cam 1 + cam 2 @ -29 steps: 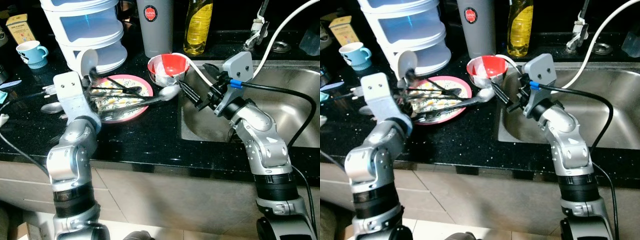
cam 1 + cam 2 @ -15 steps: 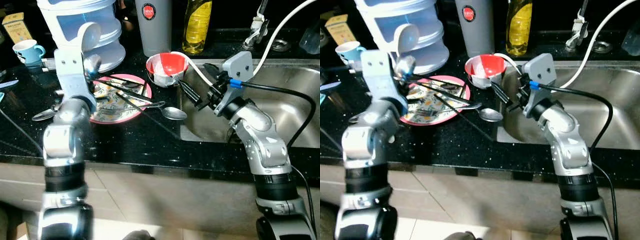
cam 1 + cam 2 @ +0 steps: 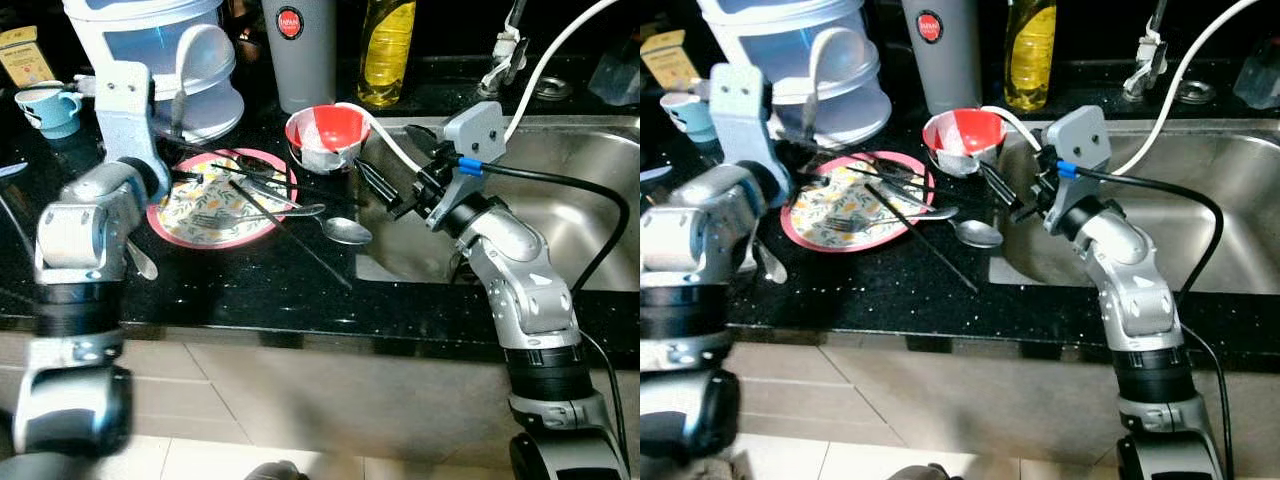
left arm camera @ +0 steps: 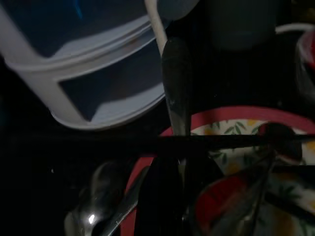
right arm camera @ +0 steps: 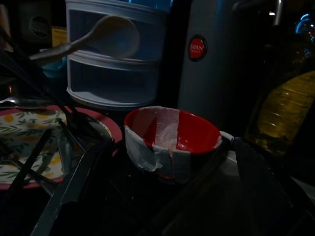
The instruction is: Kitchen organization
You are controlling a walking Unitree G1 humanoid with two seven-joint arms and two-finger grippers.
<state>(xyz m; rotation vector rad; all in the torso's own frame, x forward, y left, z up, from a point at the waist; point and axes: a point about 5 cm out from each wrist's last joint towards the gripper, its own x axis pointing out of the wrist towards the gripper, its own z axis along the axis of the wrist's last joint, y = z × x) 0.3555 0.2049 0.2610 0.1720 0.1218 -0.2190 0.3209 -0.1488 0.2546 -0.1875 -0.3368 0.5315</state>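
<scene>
Holding a white ladle [image 3: 200, 62] nearly level, left gripper [image 3: 172, 135] pinching its handle above floral plate [image 3: 205, 215], right gripper [image 3: 385, 190] spread beside red bowl [image 3: 325, 138].

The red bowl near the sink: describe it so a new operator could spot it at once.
Start at the steel sink, then look to the black counter by its back left corner, in front of the tall grey canister. The red bowl stands there, between the floral plate and the right gripper. Unlike the plate, it is deep, red inside, with pale patches on its wall.
</scene>
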